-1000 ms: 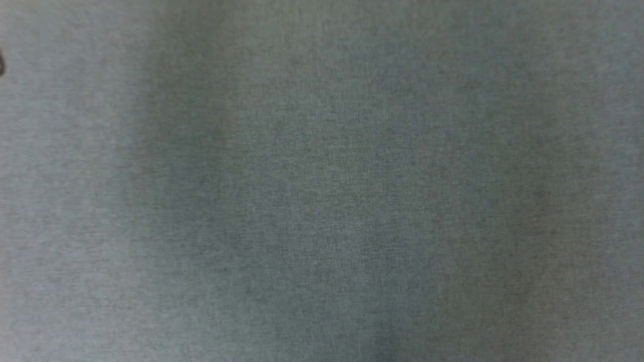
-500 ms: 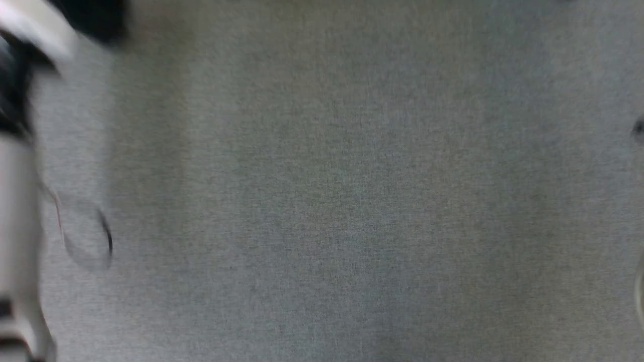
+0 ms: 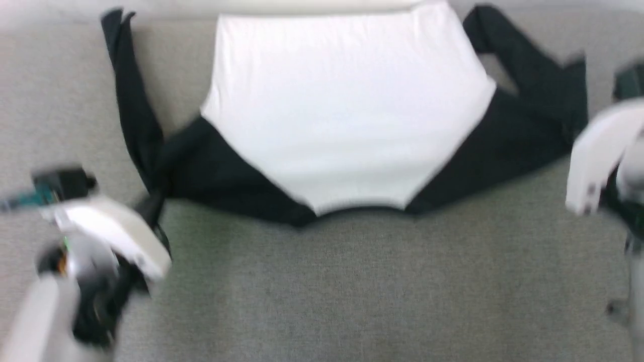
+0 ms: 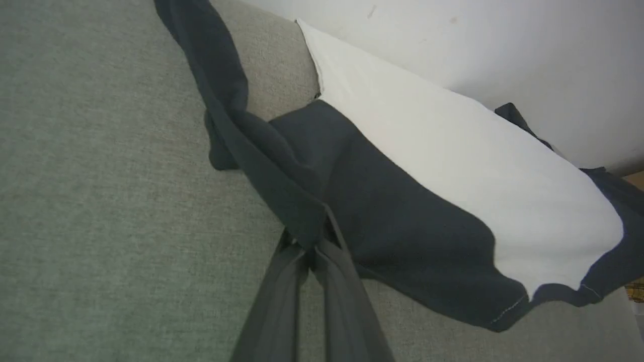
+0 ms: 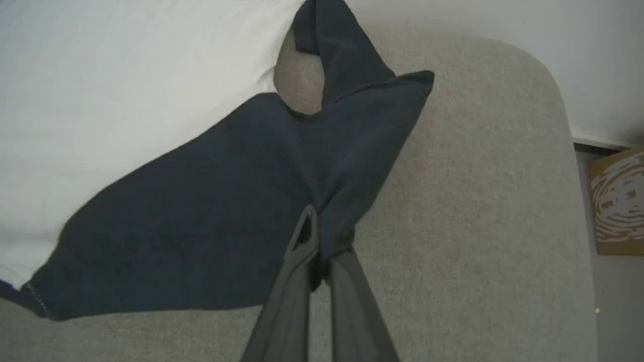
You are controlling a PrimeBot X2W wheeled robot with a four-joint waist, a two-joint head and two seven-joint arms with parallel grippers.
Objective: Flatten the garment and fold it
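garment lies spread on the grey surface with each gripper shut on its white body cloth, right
Wrong about the cloth. The left gripper and the right gripper are each shut on a black sleeve of the garment, not on its white body; both wrist views show this. It does lie spread on the grey surface.

Left arm (image 3: pixel 108 236), lower left of head view, blurred: white rounded shell over a black joint, with a pale grey forearm below it. A dark box (image 3: pixel 63 183) with a teal strip sits above the shell. Small green and orange specks show near the joint.

Right arm (image 3: pixel 598 151), right edge of head view: white curved shell, black parts behind it, dark green block (image 3: pixel 629 83) above.

Left gripper (image 4: pixel 308 246) and right gripper (image 5: pixel 318 241), wrist views, bottom centre: each has two long, flat, matte dark grey fingers that narrow toward the tips.
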